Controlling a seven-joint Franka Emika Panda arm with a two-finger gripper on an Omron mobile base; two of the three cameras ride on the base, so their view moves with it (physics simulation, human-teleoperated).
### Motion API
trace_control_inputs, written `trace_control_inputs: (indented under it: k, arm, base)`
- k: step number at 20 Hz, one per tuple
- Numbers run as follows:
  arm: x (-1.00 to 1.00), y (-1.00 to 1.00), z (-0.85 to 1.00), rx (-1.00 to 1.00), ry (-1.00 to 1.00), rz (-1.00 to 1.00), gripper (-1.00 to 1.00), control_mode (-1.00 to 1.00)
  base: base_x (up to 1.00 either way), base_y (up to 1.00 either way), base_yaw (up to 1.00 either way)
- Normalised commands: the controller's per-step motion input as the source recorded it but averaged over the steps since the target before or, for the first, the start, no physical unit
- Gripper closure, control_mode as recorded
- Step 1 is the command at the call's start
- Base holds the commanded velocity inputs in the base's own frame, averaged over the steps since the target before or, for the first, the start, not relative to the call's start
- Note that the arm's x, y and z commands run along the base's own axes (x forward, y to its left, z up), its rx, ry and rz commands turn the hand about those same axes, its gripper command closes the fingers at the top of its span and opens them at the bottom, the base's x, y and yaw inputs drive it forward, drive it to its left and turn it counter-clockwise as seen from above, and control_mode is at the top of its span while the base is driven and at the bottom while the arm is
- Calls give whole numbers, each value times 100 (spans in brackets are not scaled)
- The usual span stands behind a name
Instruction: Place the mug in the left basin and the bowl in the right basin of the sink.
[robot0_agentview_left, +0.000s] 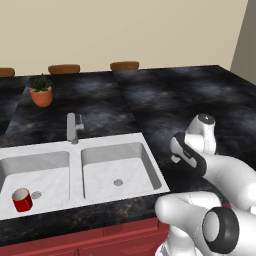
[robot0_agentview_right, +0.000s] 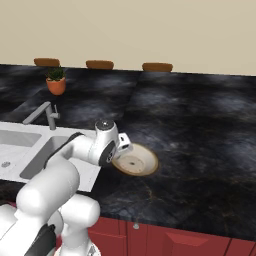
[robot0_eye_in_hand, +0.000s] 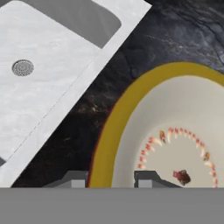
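Hand view: end effector (robot0_eye_in_hand: 109, 180) apparently straddles bowl (robot0_eye_in_hand: 175, 131) rim, beside sink (robot0_eye_in_hand: 65, 100).

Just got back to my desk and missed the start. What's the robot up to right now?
It is sorting dishes into the sink. The mug already stands in the left basin. The bowl sits on the black counter right of the sink, and the hand is down at it, one finger on each side of its golden near rim, apparently gripping it. The right basin holds no dish yet.
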Motion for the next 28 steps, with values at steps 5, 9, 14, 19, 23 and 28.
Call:
trace_control_inputs:
  k: [5, 9, 14, 19, 23, 28]
  arm:
    - [0, 42, 13, -7, 0, 31, 100, -100]
    - [0, 46, 0, -8, -1, 36, 100, -100]
    - [0, 44, 0, -7, -3, 33, 100, -100]
    - [0, 44, 0, -5, -2, 32, 100, -100]
    - [1, 42, 2, -3, 0, 32, 100, -100]
    - [6, 43, 0, -3, 0, 32, 100, -100]
  base:
    - [0, 0, 0]
    - [0, 0, 0]
    - [0, 0, 0]
    - [0, 0, 0]
    - [0, 0, 0]
    - [0, 0, 0]
